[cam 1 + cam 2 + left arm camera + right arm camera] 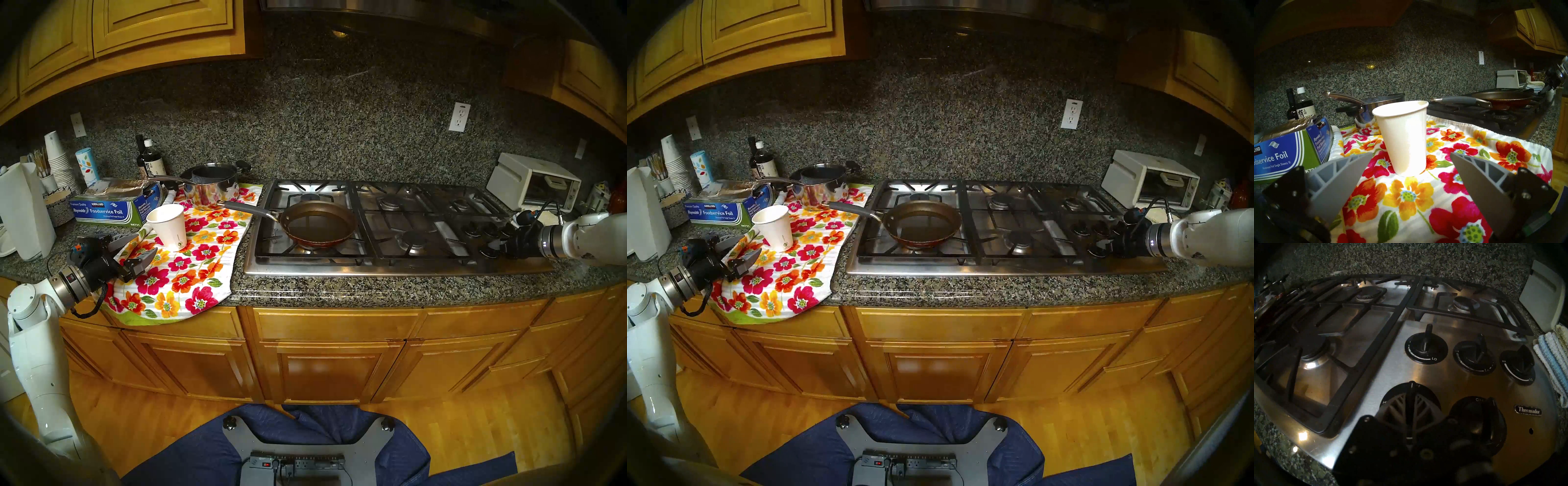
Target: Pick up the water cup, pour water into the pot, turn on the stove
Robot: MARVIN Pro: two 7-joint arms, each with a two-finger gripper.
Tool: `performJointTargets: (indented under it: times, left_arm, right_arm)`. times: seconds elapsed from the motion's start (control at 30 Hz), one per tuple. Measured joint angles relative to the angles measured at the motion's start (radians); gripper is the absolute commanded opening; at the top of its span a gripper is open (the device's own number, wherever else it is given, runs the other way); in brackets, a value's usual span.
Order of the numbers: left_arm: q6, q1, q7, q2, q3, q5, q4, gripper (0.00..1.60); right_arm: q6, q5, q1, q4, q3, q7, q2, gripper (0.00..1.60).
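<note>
Water cup (pixel 168 226) stands upright on the floral towel (pixel 190 271); contents not visible. Pot (pixel 319 222) sits on the stove (pixel 390 230) front-left burner, clear liquid pooled inside. Left tool (pixel 1407 162) level, fingers spread, just short of the cup. Right tool (pixel 1411 410) angled down, fingers pressed together on the lower-left knob (pixel 1411 395). Cup white, small green logo low on its side.

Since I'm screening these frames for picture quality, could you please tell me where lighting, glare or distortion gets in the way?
Head views: fisheye bends the countertop edge, corners dark, focus sharp. Left wrist: the paper cup is overexposed, its side washed out. Right wrist: dim overall, bright glare spots on the steel cooktop, and the right gripper at a front knob is shadowed and soft.
</note>
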Motion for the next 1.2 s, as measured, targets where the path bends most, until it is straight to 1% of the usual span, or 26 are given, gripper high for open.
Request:
performJointTargets:
  times: [0.33,0.57,0.8,1.03,1.2]
  left_arm:
    - [0.000,0.000,0.000,0.000,0.000,0.000,0.000,1.60]
    - [0.000,0.000,0.000,0.000,0.000,0.000,0.000,1.60]
    - [0.000,0.000,0.000,0.000,0.000,0.000,0.000,1.60]
    - [0.000,0.000,0.000,0.000,0.000,0.000,0.000,1.60]
    - [0.000,0.000,0.000,0.000,0.000,0.000,0.000,1.60]
  right_arm:
    - [-0.029,-0.001,-0.035,0.020,0.014,0.018,-0.007,0.00]
    - [-0.077,-0.062,-0.035,0.025,-0.007,0.035,-0.021,0.00]
    - [-0.134,-0.131,-0.014,0.020,-0.048,0.047,-0.039,0.00]
    - [-0.179,-0.177,0.005,0.009,-0.083,0.047,-0.052,0.00]
    - [-0.206,-0.197,0.013,0.000,-0.099,0.039,-0.058,0.00]
